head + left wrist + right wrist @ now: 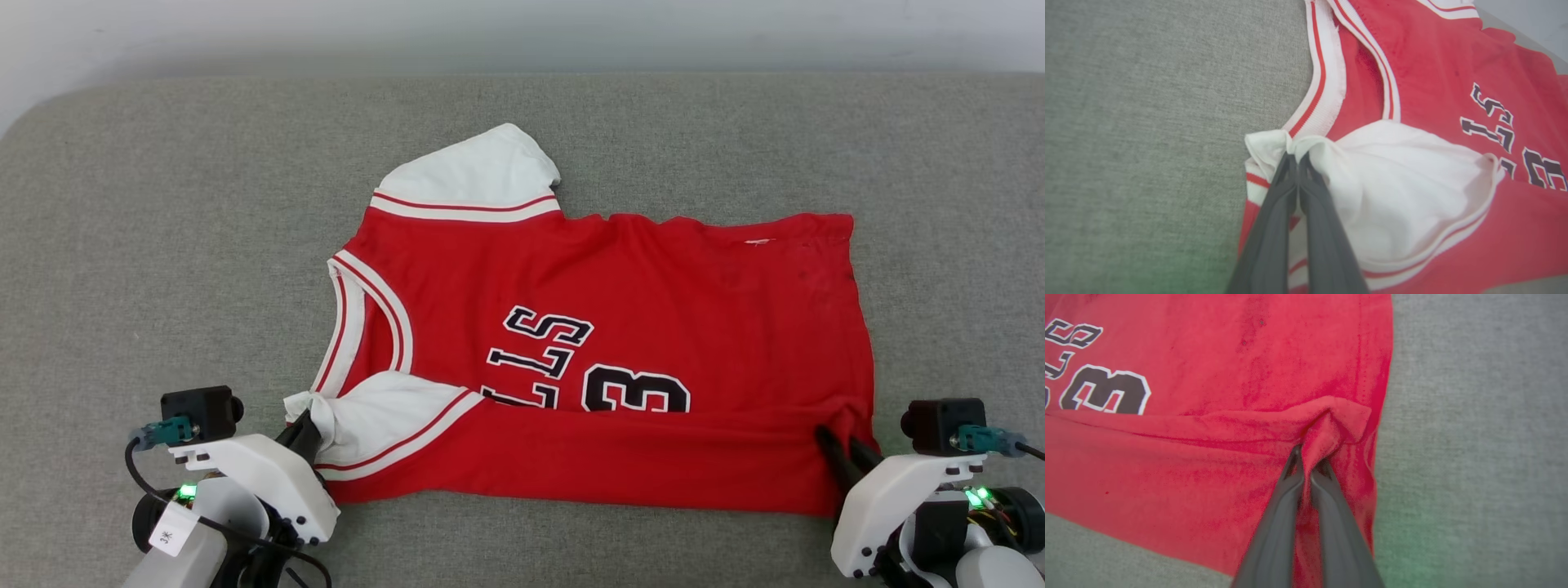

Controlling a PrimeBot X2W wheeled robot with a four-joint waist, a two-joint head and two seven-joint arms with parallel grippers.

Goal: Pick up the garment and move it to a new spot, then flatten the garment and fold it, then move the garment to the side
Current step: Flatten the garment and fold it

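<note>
Grey fabric surface (163, 204) under the garment (653, 310), pale wall (522, 33) beyond it, left gripper (304, 426) and right gripper (837, 439) both pinching its cloth.

We get bright, even, diffuse light throughout, with just a thin soft shadow along the near edge of the red jersey T-shirt (620, 286). The head view is sharp. In both wrist views the dark fingers (1265, 245) blur near the bottom edge, where a green glow tints the grey fabric surface (1147, 122).

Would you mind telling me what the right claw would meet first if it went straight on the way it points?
The right claw would push into the pinched fold of the garment it grips, probably then its flat red front.
</note>
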